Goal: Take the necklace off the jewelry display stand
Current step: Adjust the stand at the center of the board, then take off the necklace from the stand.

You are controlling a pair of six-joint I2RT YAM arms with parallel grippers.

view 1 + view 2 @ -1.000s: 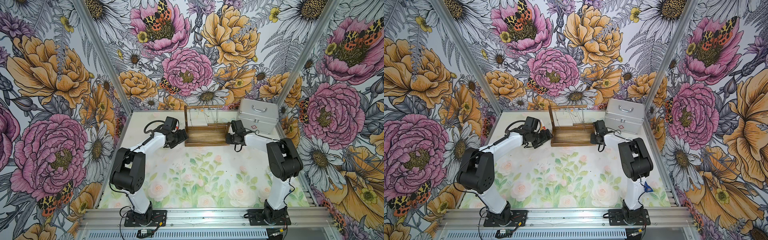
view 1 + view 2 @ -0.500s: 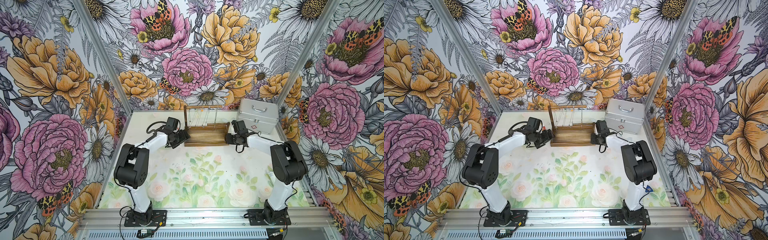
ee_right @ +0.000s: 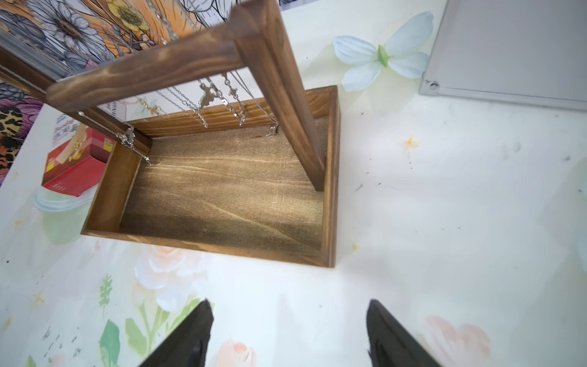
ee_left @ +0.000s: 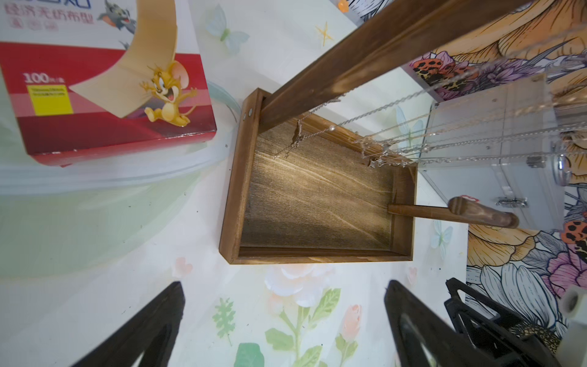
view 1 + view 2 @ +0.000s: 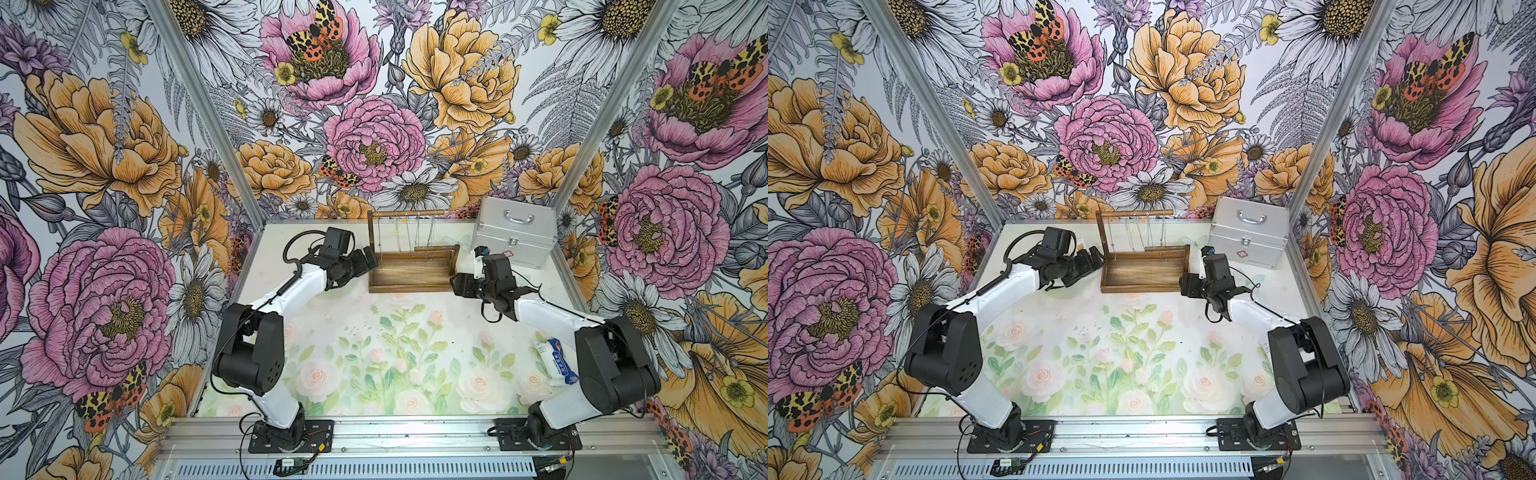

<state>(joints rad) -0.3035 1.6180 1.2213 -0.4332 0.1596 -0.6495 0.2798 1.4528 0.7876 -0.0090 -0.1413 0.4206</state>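
Both arms (image 5: pixel 299 286) fwd, flanking jewelry display stand (image 5: pixel 409 288), fingers (image 4: pixel 152 324) apart.

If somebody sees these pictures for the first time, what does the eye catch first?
The loud floral walls come first. Next, the dark wooden jewelry display stand at back centre, thin necklaces hanging from its top rod, a silver case beside it. The left gripper and right gripper flank it, both open.
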